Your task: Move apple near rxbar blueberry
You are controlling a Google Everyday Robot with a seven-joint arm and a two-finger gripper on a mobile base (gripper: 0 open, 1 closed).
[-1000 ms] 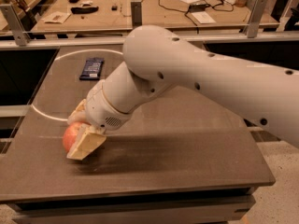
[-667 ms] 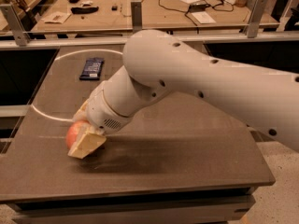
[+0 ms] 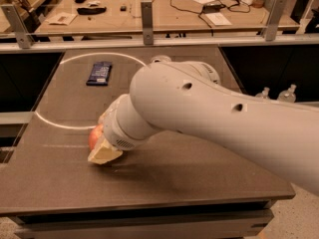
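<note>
Just gripper [image 3: 101, 146] clasping one apple [image 3: 93, 136], one rxbar [image 3: 98, 73], one can mostly hidden behind the arm

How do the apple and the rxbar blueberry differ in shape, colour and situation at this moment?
The apple is round and red-orange; the rxbar blueberry is flat, rectangular, dark blue. The apple sits half hidden in the gripper at front left; the rxbar blueberry lies free and fully visible farther back. Both are at the left side of the table.

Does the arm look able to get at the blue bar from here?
Probably yes. The tool, closed around the apple at front left of the table, has only bare surface between it and the blue bar farther back.
</note>
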